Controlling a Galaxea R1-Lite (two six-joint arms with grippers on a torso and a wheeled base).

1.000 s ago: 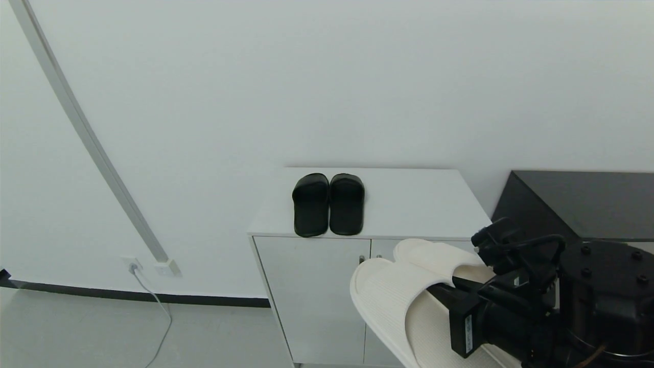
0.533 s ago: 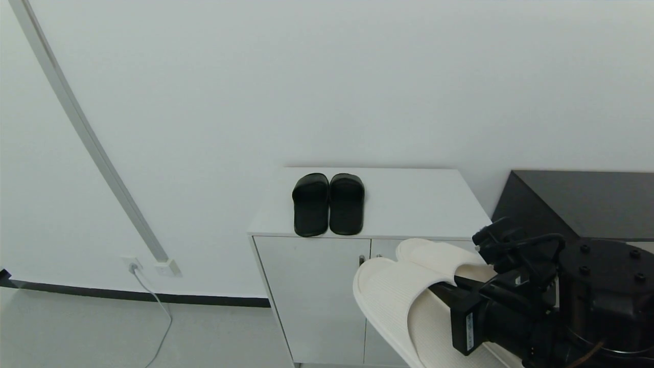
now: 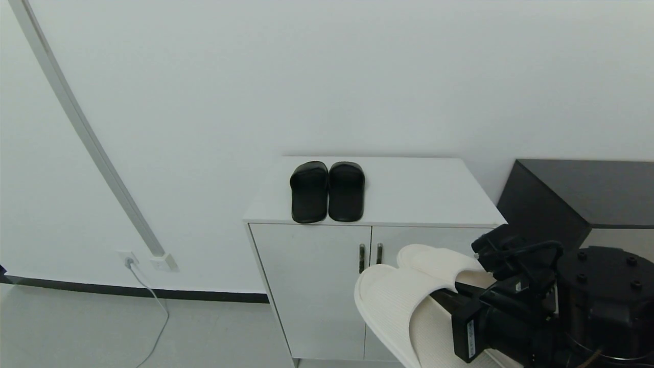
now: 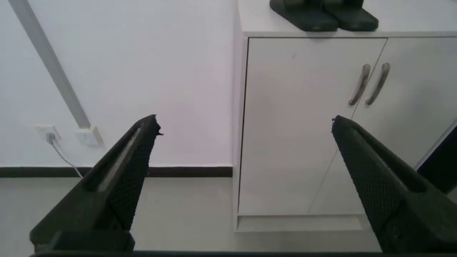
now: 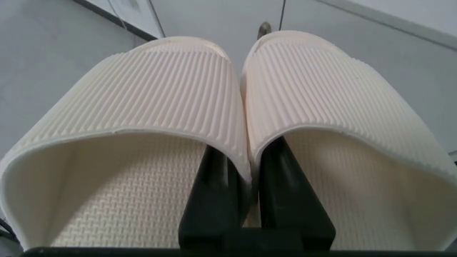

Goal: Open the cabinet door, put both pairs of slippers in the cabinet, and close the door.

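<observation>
At 5 o'clock in the head view, the right gripper (image 3: 445, 298) was clamped on the white slippers (image 3: 391, 301), one finger inside each, pinching their touching sides, toes pointing to 11 o'clock. The left gripper (image 4: 244, 125) hung spread wide with nothing between its fingers, facing the cabinet (image 3: 424, 197). Farther off, the doors (image 3: 306, 286) were shut, and the black slippers (image 3: 327, 191) lay side by side on top, at 11 o'clock from the white pair.

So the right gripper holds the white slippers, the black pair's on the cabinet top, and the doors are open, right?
No: the cabinet doors are shut, as the head view shows. The right gripper holds the white slippers; the black pair is on top.
</observation>
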